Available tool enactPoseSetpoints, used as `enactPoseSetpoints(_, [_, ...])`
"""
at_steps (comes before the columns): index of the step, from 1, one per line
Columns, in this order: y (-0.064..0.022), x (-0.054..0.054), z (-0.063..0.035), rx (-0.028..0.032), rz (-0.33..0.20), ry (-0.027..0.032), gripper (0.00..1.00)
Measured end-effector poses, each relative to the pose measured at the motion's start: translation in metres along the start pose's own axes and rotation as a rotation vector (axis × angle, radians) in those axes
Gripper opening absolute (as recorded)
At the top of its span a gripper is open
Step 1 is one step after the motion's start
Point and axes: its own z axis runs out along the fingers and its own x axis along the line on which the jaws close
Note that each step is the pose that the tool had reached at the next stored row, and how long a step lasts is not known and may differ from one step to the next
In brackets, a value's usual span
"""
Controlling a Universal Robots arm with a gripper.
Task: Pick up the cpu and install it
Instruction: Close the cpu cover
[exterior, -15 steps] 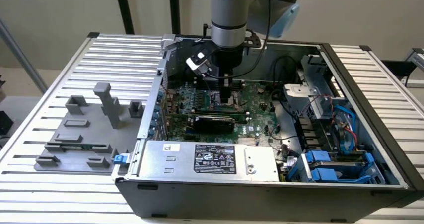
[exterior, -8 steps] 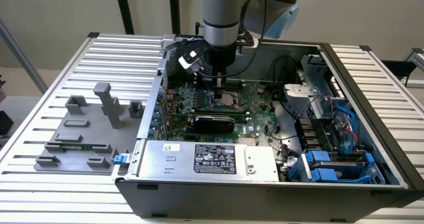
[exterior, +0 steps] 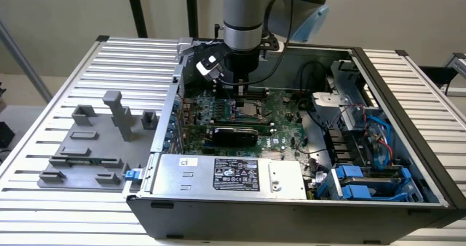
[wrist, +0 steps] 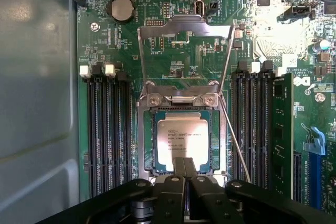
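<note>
Gripper [wrist: 185, 161]: two black fingers [wrist: 179, 170] pressed flat together with nothing visible between them, so it's closed on air, not clamping a part. The tips sit over the near edge of the cpu [wrist: 182, 141], the small flat square chip with a pale silver lid and thin tan-green rim. Can't tell whether the tips touch the lid or hang just above it.

The cpu lies flat in the dark square socket with metal frame [wrist: 148, 145], directly beneath and just ahead of the fingertips. The rim gap looks even all round and there's no visible tilt, so I read it as seated. Closed tips suit a press or check on the lid, not a pinch.

The silver sheet-metal load plate [wrist: 184, 25] is swung up on its hinge, beyond the cpu from the tool, which is why the socket is reachable from above. The thin wire retention lever [wrist: 236, 148] stands free beside the socket, unlatched. Clamp-down not done.

Black memory slots [wrist: 107, 129] flank the socket on both sides of the fingers. The narrow closed tips stay clear of them.

Exterior view: tool is vertical inside the open dark-grey computer case [exterior: 291, 216], over the green motherboard [exterior: 284, 126]. The grey plastic tray with upright blocks [exterior: 87, 148] sits on the slatted metal table [exterior: 65, 66], outside the case and well apart from the tool.
</note>
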Motion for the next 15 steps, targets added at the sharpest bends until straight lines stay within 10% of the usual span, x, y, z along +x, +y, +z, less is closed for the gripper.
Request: enactPoseSetpoints(15, [0.0101,-0.002,-0.0024,-0.0002,0.000,0.0015,0.11])
